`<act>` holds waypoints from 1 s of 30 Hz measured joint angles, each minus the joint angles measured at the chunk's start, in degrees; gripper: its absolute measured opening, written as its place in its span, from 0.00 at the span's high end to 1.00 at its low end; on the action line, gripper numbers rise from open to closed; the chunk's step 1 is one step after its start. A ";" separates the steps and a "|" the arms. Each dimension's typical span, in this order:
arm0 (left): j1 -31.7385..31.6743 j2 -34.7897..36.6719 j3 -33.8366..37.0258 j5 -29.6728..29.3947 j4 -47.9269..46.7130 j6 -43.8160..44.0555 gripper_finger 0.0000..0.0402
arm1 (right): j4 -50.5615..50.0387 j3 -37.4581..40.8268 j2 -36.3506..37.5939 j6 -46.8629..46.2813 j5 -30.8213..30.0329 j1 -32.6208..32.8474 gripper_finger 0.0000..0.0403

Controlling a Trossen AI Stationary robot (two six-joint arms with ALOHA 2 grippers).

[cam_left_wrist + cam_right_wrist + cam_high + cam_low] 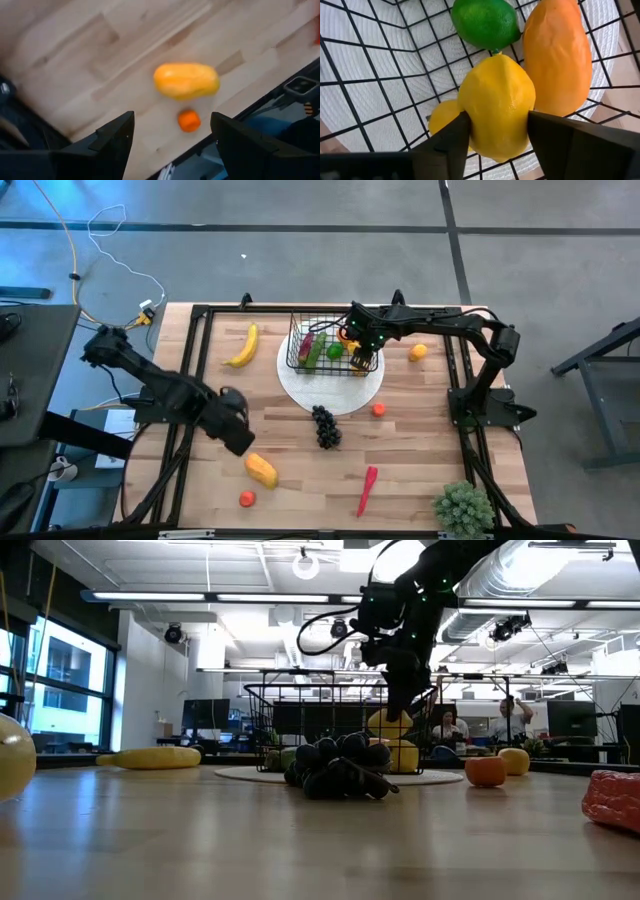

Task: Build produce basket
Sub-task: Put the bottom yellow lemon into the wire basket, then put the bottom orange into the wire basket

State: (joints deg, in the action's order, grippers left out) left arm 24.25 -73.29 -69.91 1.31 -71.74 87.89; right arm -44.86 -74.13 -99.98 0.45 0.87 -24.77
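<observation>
Lemon (497,105) is gripped by right gripper (497,132) fingers inside the basket (325,345), mid-placement.
Release is needed next; left gripper (170,137) is held open above the table (75,60).

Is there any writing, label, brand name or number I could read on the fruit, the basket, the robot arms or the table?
None can be read.
The produce, such as the lemon held in the right gripper, is plain.
The basket and the white plate carry no label.
Both arms show no legible marking; the left gripper hovers open.
Room screens behind are too small to read.
</observation>
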 joint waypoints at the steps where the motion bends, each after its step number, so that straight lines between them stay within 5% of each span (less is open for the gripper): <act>1: 0.94 -0.79 0.00 0.24 0.02 2.14 0.38 | 0.01 0.00 0.00 0.02 -0.39 0.02 0.55; 8: 6.62 -5.88 0.00 3.39 2.21 10.82 0.38 | -0.79 -0.01 0.00 0.02 -2.45 0.02 0.47; 30: 16.26 -22.87 -0.02 3.86 18.32 32.42 0.38 | -1.23 -0.04 0.09 -0.23 -2.60 -0.09 0.47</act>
State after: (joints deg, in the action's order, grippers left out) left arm 40.52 -96.17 -69.93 5.16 -53.42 120.31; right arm -46.09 -74.17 -99.90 0.22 -1.74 -24.86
